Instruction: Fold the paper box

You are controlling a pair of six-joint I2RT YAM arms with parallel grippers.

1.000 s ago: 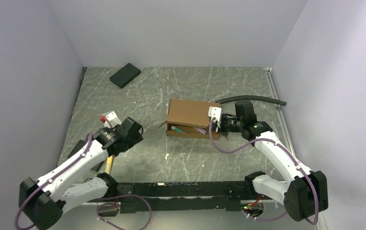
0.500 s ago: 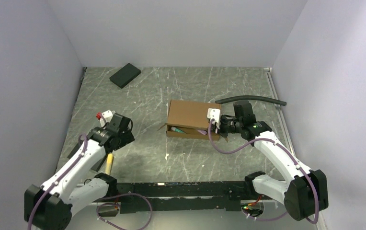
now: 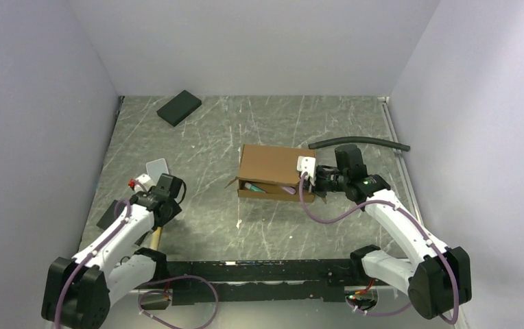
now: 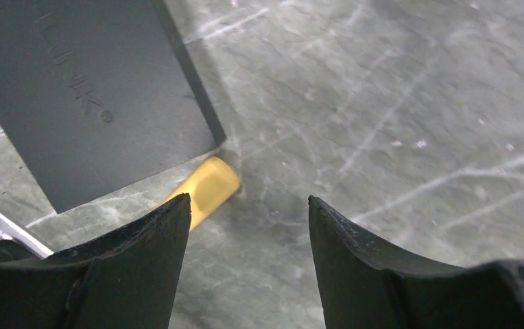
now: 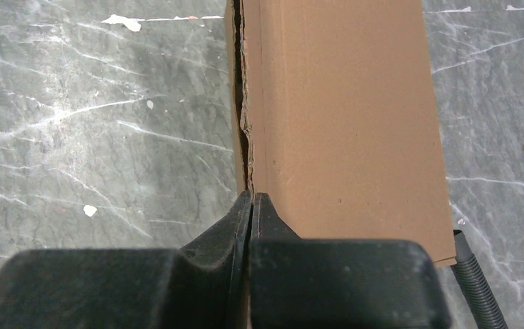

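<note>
From my station I saw the paper box point(image 3: 269, 163) sitting near the middle of the table point(image 3: 197, 137), lid side up, its near face gaping enough to show something pale inside; a small flap stuck out at its left front corner, so I judged the fold unfinished; the right gripper point(image 5: 251, 202) was at the box's right end, its fingers pressed flat together with the tips at the seam where the lid panel met the side wall; I could not tell whether a sliver of card sat between them or whether they only bore against the edge; either way I read the pose as bracing or tucking that end so the lid would seat; a black hose point(image 3: 362, 142) lay just behind that arm, close to the box's far right corner, and I would have minded it when moving; the left gripper point(image 4: 247, 202) was well apart from the box, low over the near left of the table, its fingers spread with the end of a yellow peg between; just ahead of it lay a black pad point(image 4: 88, 89) with the yellow peg point(image 4: 208, 188) poking from under its edge; I took that arm to be parked clear, leaving the right free to work
</note>
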